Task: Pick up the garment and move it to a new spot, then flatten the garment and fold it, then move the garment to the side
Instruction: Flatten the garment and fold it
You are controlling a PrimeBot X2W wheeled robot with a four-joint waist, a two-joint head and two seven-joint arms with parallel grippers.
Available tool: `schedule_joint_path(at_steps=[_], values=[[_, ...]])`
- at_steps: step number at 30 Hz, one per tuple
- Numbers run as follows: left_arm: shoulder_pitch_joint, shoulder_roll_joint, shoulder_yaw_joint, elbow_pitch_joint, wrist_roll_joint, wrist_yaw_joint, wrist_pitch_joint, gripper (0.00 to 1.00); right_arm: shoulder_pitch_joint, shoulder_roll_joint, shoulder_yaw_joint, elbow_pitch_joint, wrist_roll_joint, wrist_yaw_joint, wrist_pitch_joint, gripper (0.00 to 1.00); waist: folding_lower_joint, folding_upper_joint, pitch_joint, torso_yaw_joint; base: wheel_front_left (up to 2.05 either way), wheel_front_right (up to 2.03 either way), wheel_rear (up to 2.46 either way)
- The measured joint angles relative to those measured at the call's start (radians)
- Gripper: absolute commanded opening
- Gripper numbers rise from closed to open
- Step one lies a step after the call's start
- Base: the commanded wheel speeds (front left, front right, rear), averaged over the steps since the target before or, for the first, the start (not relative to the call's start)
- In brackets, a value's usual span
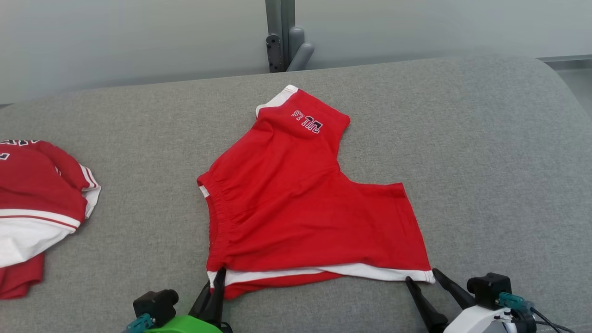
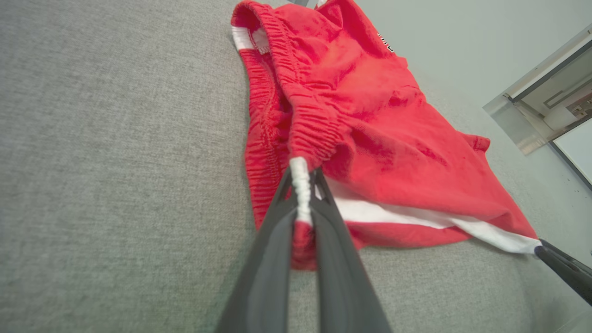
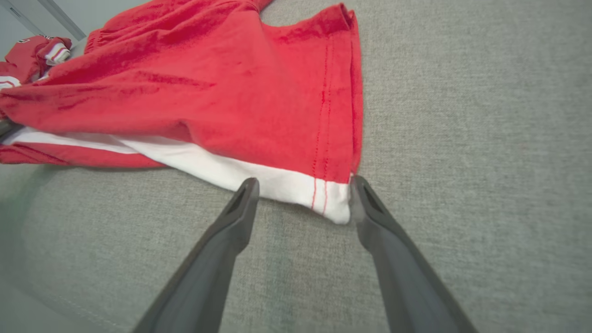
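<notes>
While the left gripper (image 1: 220, 273) pinches the near-left waistband corner of the red shorts (image 1: 296, 199), which lie mid-cushion, the right gripper (image 1: 421, 274) stands spread around their near-right white hem corner, so the pickup grasp looks half made. Next that gripper must close on it. Open grey cushion (image 1: 485, 162) lies far and right, while another red garment (image 1: 37, 194) crowds the left.

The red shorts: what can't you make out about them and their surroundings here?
Lettering on the red shorts: head view, upside down, too small to read surely.
Shorts' underside: hidden by the top layer, every view.
Second red garment: head view, cut off by the left edge.
</notes>
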Motion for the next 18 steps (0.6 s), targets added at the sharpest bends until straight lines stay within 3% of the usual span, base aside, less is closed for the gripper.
schedule_joint_path(at_steps=[8, 13, 15, 16, 18], values=[[-0.001, -0.006, -0.008, 0.002, 0.001, 0.0, 0.0, 0.0, -0.009, -0.028, 0.055, 0.029, 0.041, 0.0, 0.0, 0.98, 0.0, 0.0, 0.0, -0.003, 0.0, 0.0, 0.0], [-0.003, -0.006, -0.013, 0.002, 0.001, 0.0, 0.0, 0.0, -0.033, -0.019, 0.055, 0.045, 0.041, 0.0, 0.0, 0.76, 0.0, 0.0, 0.006, 0.0, 0.0, 0.0, 0.0], [-0.006, -0.004, -0.017, 0.003, 0.001, 0.0, 0.0, 0.0, -0.043, -0.015, 0.052, 0.053, 0.031, 0.0, 0.0, 0.73, 0.0, 0.0, 0.01, 0.002, 0.0, 0.0, 0.0], [-0.007, -0.003, -0.017, 0.003, 0.001, 0.0, 0.0, 0.0, -0.046, -0.013, 0.05, 0.058, 0.028, 0.0, 0.0, 0.64, 0.0, -0.0001, 0.011, 0.004, 0.0, 0.0, 0.0], [-0.01, -0.003, -0.02, 0.005, 0.001, 0.0, 0.0, 0.0, -0.054, -0.01, 0.049, 0.069, 0.017, 0.0, 0.0, 0.32, 0.0, 0.0, 0.015, 0.007, 0.0, 0.0, 0.0]])
